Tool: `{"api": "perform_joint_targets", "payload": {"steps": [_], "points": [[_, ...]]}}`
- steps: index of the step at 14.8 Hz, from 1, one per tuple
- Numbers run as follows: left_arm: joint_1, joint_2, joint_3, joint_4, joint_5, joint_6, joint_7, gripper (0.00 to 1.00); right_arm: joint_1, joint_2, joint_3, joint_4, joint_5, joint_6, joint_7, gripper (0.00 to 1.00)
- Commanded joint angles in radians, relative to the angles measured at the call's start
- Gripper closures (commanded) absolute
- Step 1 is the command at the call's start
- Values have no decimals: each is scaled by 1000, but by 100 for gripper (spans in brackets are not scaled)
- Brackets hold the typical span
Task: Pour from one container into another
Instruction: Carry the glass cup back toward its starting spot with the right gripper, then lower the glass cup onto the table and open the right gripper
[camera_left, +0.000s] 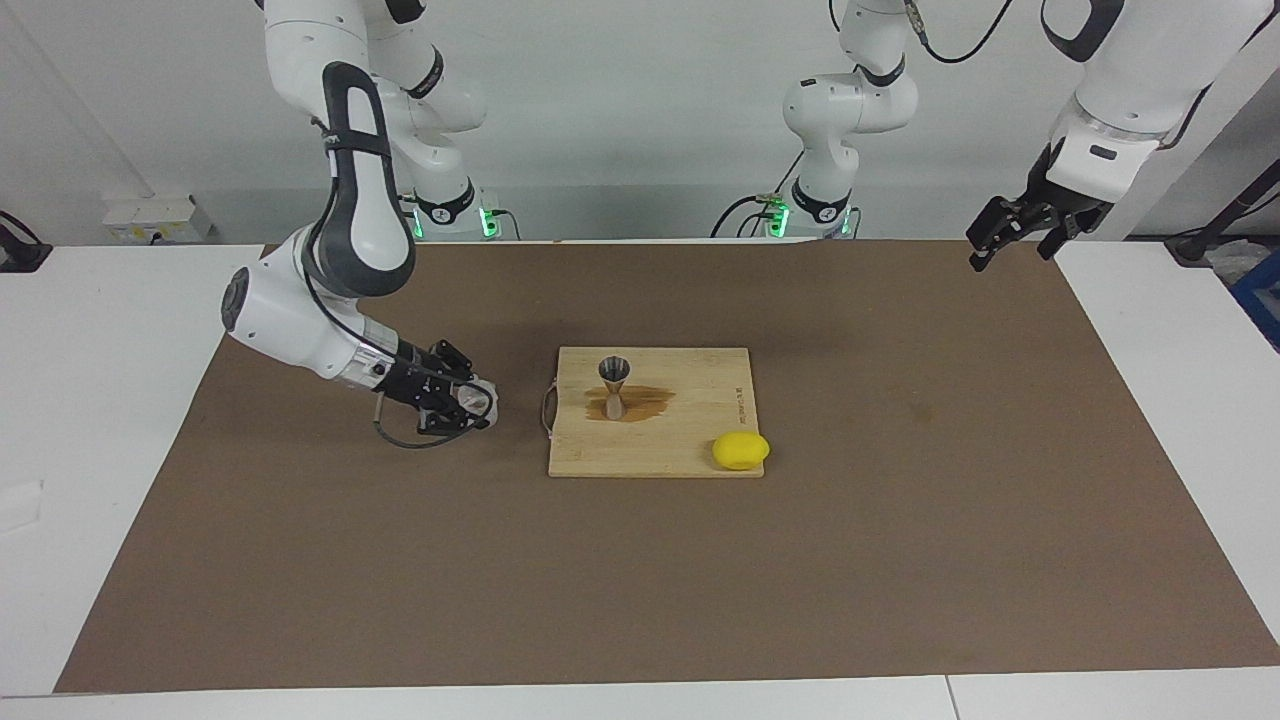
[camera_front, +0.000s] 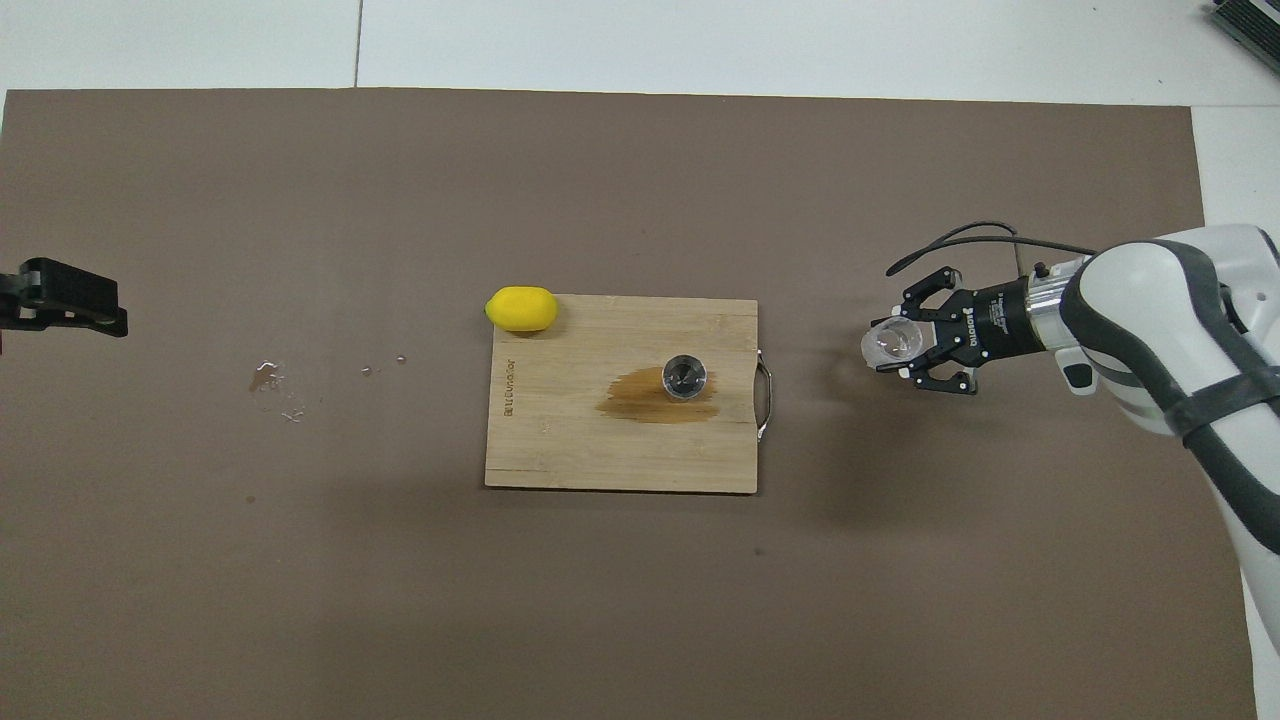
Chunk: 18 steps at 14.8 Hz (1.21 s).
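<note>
- Right gripper (camera_left: 468, 405), low over the brown mat, clamps the clear glass cup (camera_left: 478, 398), tipped sideways; releasing it tilted could let it roll.
- Steel jigger (camera_left: 614, 386) stands apart on the cutting board (camera_left: 690, 450), in a spill stain (camera_left: 645, 402).
- Left gripper (camera_left: 1020, 228) waits unclenched.

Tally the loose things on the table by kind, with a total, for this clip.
Glass cup: 1, held by the right gripper
Steel jigger: 1
Lemon: 1
Wooden cutting board: 1
Total: 4
</note>
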Motion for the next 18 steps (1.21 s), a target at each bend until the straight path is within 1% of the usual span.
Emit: {"api": "perform_joint_targets", "payload": {"steps": [1, 5, 6, 7, 8, 9, 11, 15, 18], "points": [[4, -23, -3, -23, 16, -8, 10, 0, -66, 44, 12, 4, 32, -14, -81, 94], [4, -23, -3, -23, 16, -8, 12, 0, -127, 78, 11, -4, 26, -14, -172, 91], [4, -23, -3, -23, 16, -8, 12, 0, -131, 79, 11, -10, 26, -11, -181, 86], [4, -23, -3, -23, 16, -8, 10, 0, -134, 76, 6, -25, 26, 9, -181, 69], [4, -23, -3, -23, 16, -8, 12, 0, -146, 73, 6, -46, 26, 38, -184, 48], [4, -23, -3, -23, 16, -8, 12, 0, -157, 70, 6, -51, 27, 44, -184, 36], [4, -23, -3, -23, 16, -8, 10, 0, -157, 67, 5, -62, 26, 55, -210, 0], [4, -23, -3, -23, 16, -8, 12, 0, -163, 30, -1, -67, 24, 55, -219, 0], [4, -23, -3, -23, 16, -8, 10, 0, -163, -26, 0, -68, -21, 55, -219, 0]]}}
